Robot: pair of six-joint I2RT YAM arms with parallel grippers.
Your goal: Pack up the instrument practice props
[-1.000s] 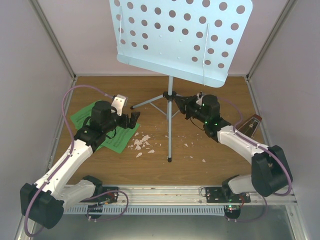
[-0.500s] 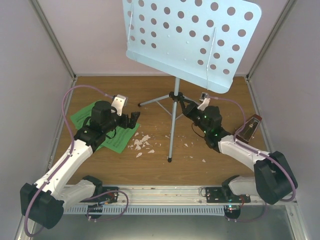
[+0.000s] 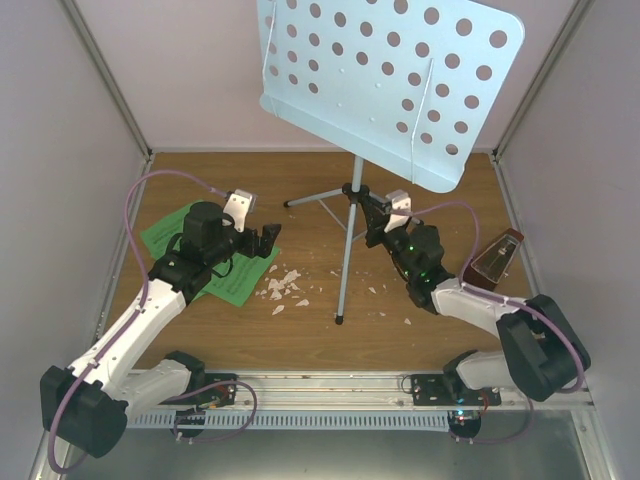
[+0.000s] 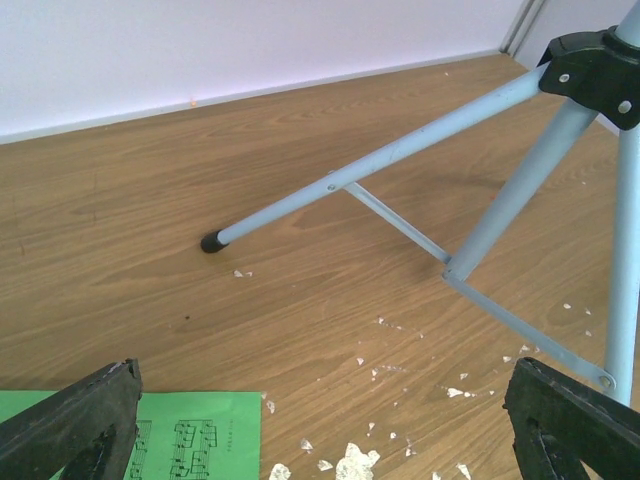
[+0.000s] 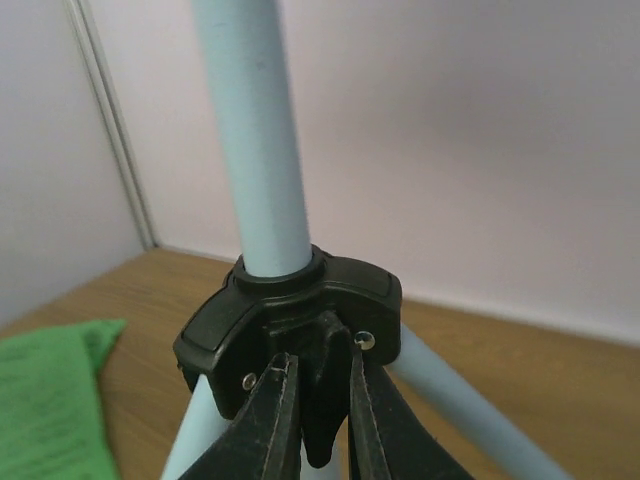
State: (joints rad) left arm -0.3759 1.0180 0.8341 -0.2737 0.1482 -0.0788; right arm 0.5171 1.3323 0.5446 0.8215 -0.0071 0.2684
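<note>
The pale blue perforated music stand (image 3: 400,80) rises from a thin pole (image 3: 347,255) on silver tripod legs (image 4: 380,165). My right gripper (image 3: 372,212) is shut on a black tab of the tripod's black hub (image 5: 290,310), its jaws pinching the tab just below the pole (image 5: 255,130). My left gripper (image 3: 268,240) hangs wide open over the floor, with nothing between its fingers (image 4: 80,420). Green sheet-music pages (image 3: 175,235) lie under the left arm, and a corner of them (image 4: 190,440) shows in the left wrist view. The reddish-brown metronome (image 3: 495,258) stands at the right.
White crumbs (image 3: 283,287) lie scattered on the wooden floor left of the pole. Pale walls close the space at the back and both sides. A tripod foot (image 4: 211,243) with a black cap rests ahead of the left gripper.
The music stand has shifted to the right, its desk and hub moving together. My right gripper stayed shut on the hub and twisted its tab about a quarter turn. The left arm has not moved.
</note>
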